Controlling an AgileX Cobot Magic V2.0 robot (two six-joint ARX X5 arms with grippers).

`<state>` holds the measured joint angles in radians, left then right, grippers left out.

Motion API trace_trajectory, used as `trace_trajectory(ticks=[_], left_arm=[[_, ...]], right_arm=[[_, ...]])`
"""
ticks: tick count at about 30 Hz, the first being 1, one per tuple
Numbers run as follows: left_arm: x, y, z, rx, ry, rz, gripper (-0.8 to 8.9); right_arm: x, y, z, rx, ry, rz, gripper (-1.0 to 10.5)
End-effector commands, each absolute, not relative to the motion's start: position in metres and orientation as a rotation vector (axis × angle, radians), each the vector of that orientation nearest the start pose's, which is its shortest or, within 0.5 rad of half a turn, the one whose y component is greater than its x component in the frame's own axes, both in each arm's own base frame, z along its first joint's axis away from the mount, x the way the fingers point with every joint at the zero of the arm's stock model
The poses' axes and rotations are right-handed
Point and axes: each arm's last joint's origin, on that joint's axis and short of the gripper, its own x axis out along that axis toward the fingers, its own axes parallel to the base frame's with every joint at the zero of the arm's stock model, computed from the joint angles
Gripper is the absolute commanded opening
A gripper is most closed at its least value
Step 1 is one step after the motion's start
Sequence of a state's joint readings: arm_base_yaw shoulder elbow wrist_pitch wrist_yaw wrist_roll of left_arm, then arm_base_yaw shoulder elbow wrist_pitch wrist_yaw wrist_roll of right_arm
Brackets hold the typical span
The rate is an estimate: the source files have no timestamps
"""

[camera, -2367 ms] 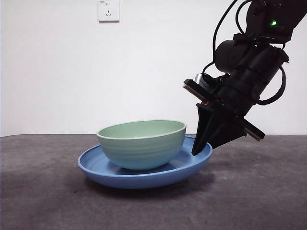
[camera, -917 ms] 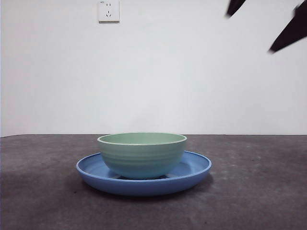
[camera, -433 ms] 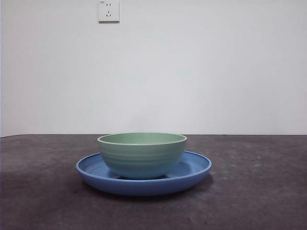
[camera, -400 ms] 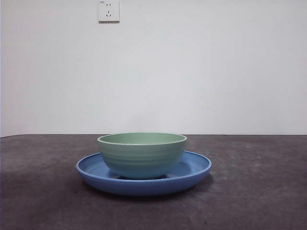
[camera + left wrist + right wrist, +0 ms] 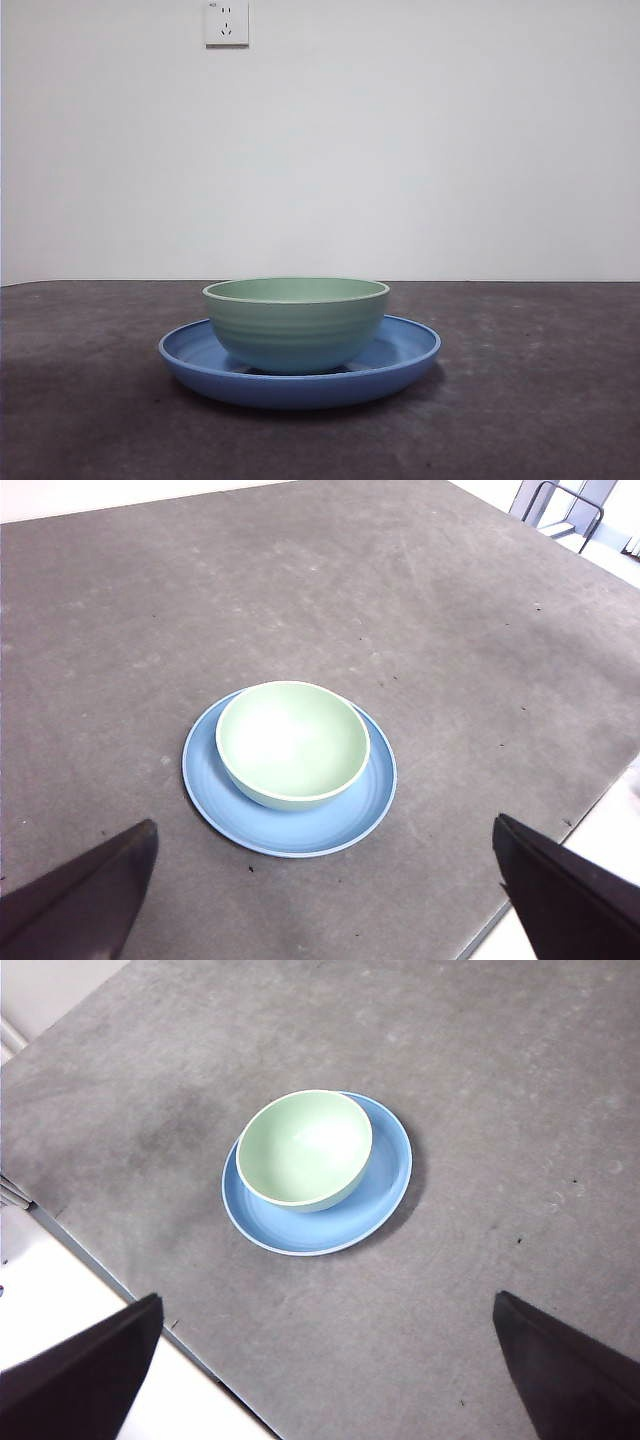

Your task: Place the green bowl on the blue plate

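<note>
The green bowl (image 5: 297, 322) stands upright and empty on the blue plate (image 5: 405, 355), a little left of the plate's middle in the front view. Both wrist views look down on the pair from high up: bowl (image 5: 292, 743) on plate (image 5: 370, 800), and bowl (image 5: 305, 1149) on plate (image 5: 385, 1175). My left gripper (image 5: 325, 905) is open, far above the table, with nothing between its jaws. My right gripper (image 5: 325, 1380) is open too, equally high and empty. Neither gripper appears in the front view.
The plate rests on a dark grey table (image 5: 540, 400). A white wall with a socket (image 5: 226, 21) stands behind. The table's edge (image 5: 520, 900) shows in the left wrist view, and the table's edge (image 5: 120, 1285) in the right wrist view.
A gripper that stood by the bowl's right rim, with the bowl tilted, has risen out of the front view. The bowl now sits level on the plate. Nothing has moved in the last half second.
</note>
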<state>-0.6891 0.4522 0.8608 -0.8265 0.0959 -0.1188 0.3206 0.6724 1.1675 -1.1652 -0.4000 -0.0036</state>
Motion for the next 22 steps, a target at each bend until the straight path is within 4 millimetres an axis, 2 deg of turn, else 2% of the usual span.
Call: trace_trajectory(ticks=[1, 2, 4, 5, 6, 12, 22], left_arm=[[0.0539, -0.0483, 0.3350, 0.008, 0.440, -0.750, 4.72], [0.0539, -0.0482, 0.3349, 0.009, 0.441, -0.750, 3.44], [0.0539, -0.0483, 0.3350, 0.009, 0.440, -0.750, 0.04], [0.0540, -0.0483, 0.3350, 0.008, 0.440, -0.750, 0.28], [0.0540, -0.0483, 0.3351, 0.008, 0.439, -0.750, 0.23], [0.0539, -0.0483, 0.3350, 0.008, 0.440, -0.750, 0.24], [0.0539, -0.0482, 0.3349, 0.008, 0.441, -0.750, 0.24]], right_arm=[[0.0677, 0.0349, 0.3813, 0.017, 0.680, 0.706, 5.6], [0.0673, 0.0350, 0.3808, 0.020, 0.689, 0.713, 4.3], [0.0668, 0.0357, 0.3801, 0.031, 0.703, 0.742, 0.8], [0.0665, 0.0360, 0.3802, 0.035, 0.703, 0.755, -0.1], [0.0666, 0.0363, 0.3807, 0.039, 0.698, 0.767, 0.2], [0.0666, 0.0379, 0.3836, 0.060, 0.667, 0.825, 0.2], [0.0668, 0.0378, 0.3836, 0.059, 0.666, 0.821, 0.2]])
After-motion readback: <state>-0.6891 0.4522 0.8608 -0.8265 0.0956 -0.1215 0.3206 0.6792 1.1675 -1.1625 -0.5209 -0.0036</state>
